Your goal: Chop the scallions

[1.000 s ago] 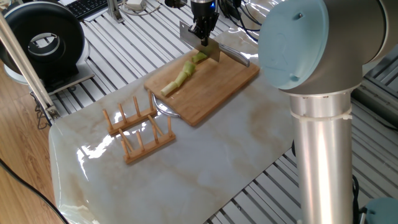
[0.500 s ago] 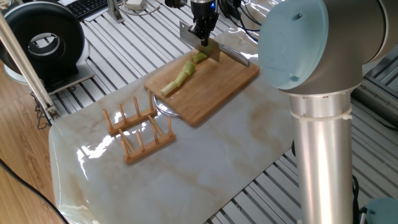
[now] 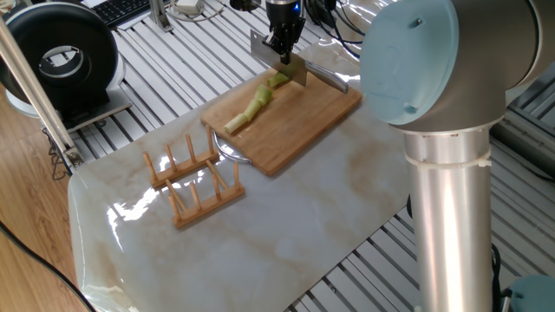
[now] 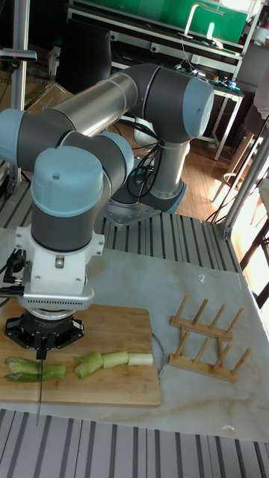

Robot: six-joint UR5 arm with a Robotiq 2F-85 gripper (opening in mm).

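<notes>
Fixed view: tool (image 3: 284, 54) clenched on the knife (image 3: 277, 59), blade down on the scallions (image 3: 253, 107).

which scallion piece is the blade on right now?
The dark-green end piece, at the far end from the whitish tip. The knife comes down across it; the paler segments lie clear.

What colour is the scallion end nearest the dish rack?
Whitish, on the scallions, fading from pale green; the tall fixed view shows it best.

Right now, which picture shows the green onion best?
The tall fixed view: the scallions lie sideways across the cutting board, with a gap already cut. In the fixed view the scallions are small, their green end beside the knife.
</notes>
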